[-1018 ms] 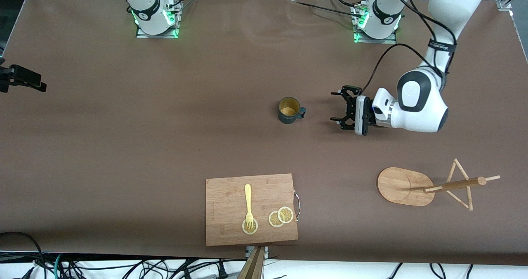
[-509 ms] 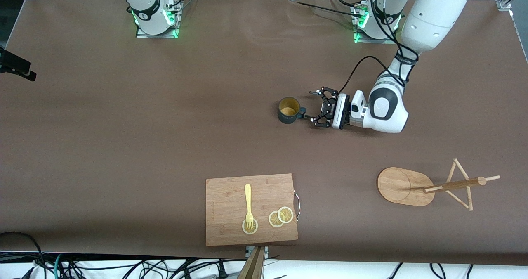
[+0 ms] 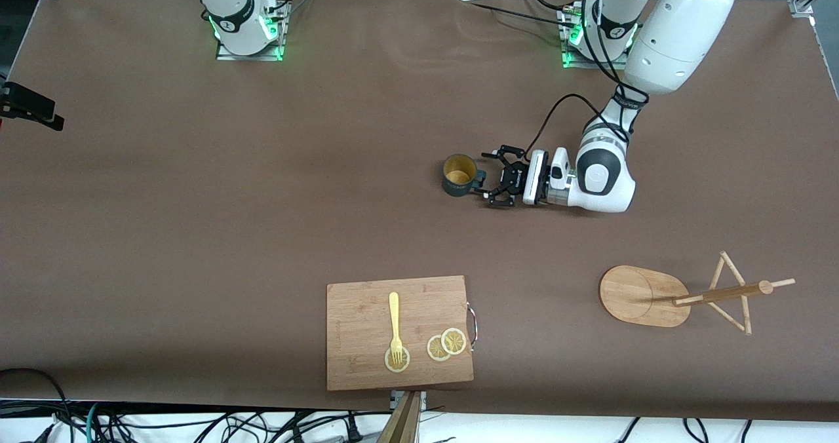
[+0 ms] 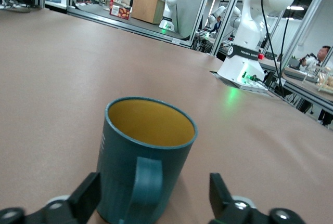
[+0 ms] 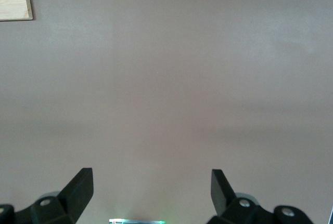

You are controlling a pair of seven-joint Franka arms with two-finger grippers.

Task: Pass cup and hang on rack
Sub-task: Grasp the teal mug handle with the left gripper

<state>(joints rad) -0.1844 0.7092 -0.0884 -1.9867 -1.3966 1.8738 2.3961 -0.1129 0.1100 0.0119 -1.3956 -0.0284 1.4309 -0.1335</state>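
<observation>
The dark teal cup (image 3: pixel 458 175) stands upright mid-table, yellow inside, its handle (image 3: pixel 479 179) turned toward the left arm's end. My left gripper (image 3: pixel 489 178) lies low and level against that handle, open, one finger on each side and neither touching. In the left wrist view the cup (image 4: pixel 136 146) fills the middle, its handle (image 4: pixel 141 185) between my fingers (image 4: pixel 86 197). The bamboo rack (image 3: pixel 641 295) stands nearer the front camera, toward the left arm's end. My right gripper (image 5: pixel 151 186) hangs open over bare table, holding nothing.
A wooden cutting board (image 3: pixel 357 318) lies near the table's front edge with a yellow fork (image 3: pixel 394 325) and lemon slices (image 3: pixel 446 345) on it. Both arm bases (image 3: pixel 246 23) stand along the table edge farthest from the front camera. Brown table surface lies between cup and rack.
My left gripper has come down and moved toward the cup, from well apart to straddling its handle, and its fingers have narrowed a little. The cup has not moved.
</observation>
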